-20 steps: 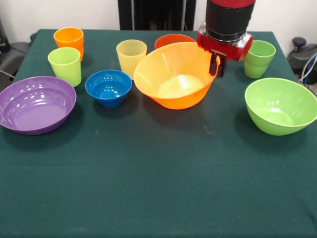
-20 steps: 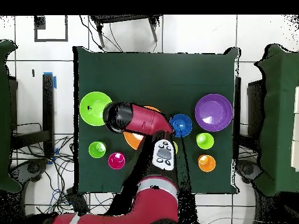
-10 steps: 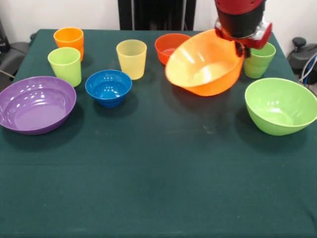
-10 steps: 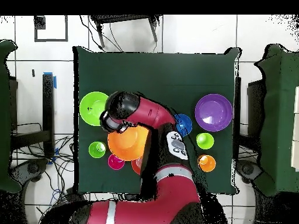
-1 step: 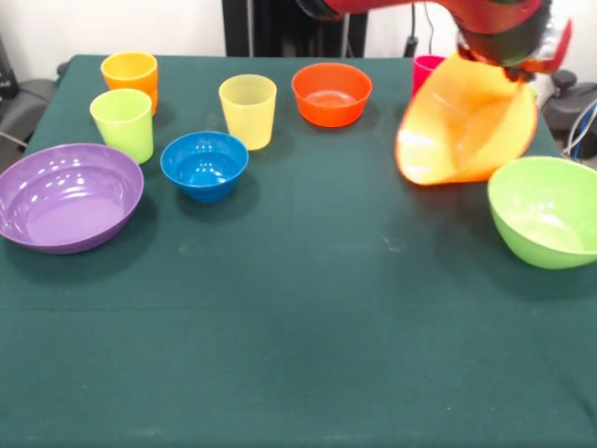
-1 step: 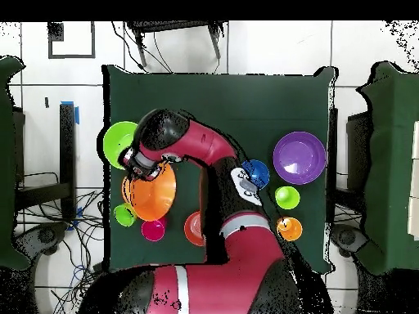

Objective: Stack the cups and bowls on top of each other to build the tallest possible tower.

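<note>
a robot arm holds a large orange bowl (image 5: pixel 466 126) in the air at the far right of the green surface (image 5: pixel 298 327). the tool (image 5: pixel 508 58) is clamped on the bowl's upper rim, and the bowl hangs steeply tilted with its open side facing left, just above and left of the large green bowl (image 5: pixel 546 210). no tower exists yet; this looks like the first carry, and the next move calls for levelling the orange bowl and setting it down, perhaps into or over the green one. compared with half a second earlier, the orange bowl has swung further right and tipped more steeply, the green bowl has shifted slightly right, and a red cup (image 5: pixel 424 70) now shows behind the orange bowl, while the green cup that stood there is hidden. along the far edge sit a red-orange bowl (image 5: pixel 331 93), a yellow cup (image 5: pixel 247 110), an orange cup (image 5: pixel 130 75) and a lime cup (image 5: pixel 122 123); a small blue bowl (image 5: pixel 204 165) and a wide purple bowl (image 5: pixel 65 196) lie on the left.
</note>
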